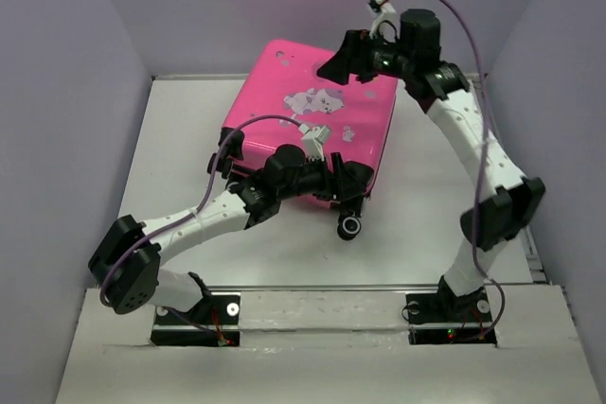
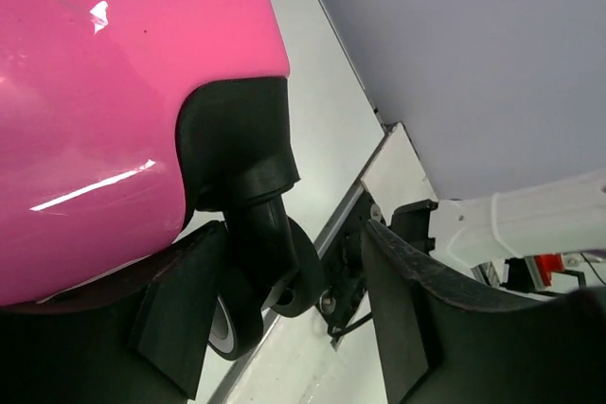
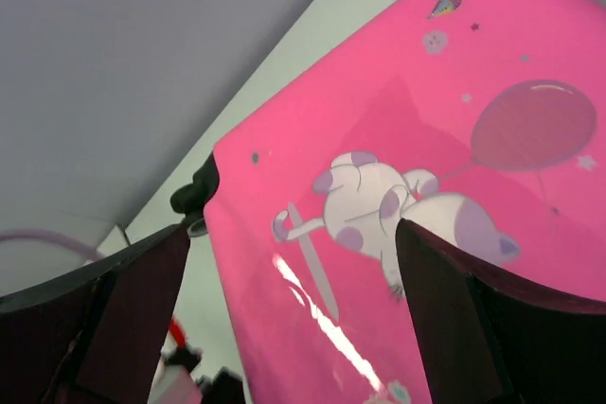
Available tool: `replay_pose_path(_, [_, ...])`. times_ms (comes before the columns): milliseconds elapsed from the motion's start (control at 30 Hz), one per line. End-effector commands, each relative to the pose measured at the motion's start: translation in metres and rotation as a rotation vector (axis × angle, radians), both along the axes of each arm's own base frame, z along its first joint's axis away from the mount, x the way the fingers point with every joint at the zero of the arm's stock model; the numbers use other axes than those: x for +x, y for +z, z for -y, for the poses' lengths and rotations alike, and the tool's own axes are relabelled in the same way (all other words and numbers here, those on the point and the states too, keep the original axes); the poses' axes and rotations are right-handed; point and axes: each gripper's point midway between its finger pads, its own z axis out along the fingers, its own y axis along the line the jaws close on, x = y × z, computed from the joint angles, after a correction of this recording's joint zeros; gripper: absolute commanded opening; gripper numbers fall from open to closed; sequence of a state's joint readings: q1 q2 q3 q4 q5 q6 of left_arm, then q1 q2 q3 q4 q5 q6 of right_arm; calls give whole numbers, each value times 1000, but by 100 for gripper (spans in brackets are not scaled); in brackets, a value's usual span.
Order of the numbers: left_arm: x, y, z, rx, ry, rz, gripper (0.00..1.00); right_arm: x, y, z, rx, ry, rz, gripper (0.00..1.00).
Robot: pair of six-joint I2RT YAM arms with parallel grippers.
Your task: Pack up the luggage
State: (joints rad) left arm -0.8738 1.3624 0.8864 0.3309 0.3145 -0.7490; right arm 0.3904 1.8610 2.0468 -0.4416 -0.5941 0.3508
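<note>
Our left hand has its fingers apart, with a black wheel of the luggage between them; the shut pink case lies flat on the bench, up and left of that hand. Closing or swinging here could snag the caster and drag the case askew. Our right hand, fingers wide apart, hovers over the printed lid. An off-centre push could skid the glossy shell.

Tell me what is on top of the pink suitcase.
The luggage lid shows only its cartoon print. The right tool, open, hangs over the far edge and covers that strip. Contact cannot be told.
</note>
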Motion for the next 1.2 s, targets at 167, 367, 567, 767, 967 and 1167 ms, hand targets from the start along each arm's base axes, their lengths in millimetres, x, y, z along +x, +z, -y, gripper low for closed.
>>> replay_pose_path(167, [0,31,-51,93,126,145,92,-127,-101,129,-95,-378,85,7])
replay_pose_path(367, [-29,-9,-69,140,92,63,99,-178,-178,148,-53,-417,23,16])
replay_pose_path(567, [-47,-14,-35,100,-31,40,99,-178,-220,136,-27,-344,59,36])
replay_pose_path(767, [-39,-16,-11,85,-72,36,99,-162,-235,119,-32,-264,101,39])
replay_pose_path(967, [-37,-29,-3,96,-87,15,99,-160,-247,110,-32,-200,155,40])
replay_pose_path(1167, [-32,-25,2,92,-80,29,97,-161,-242,102,-10,-145,202,41])
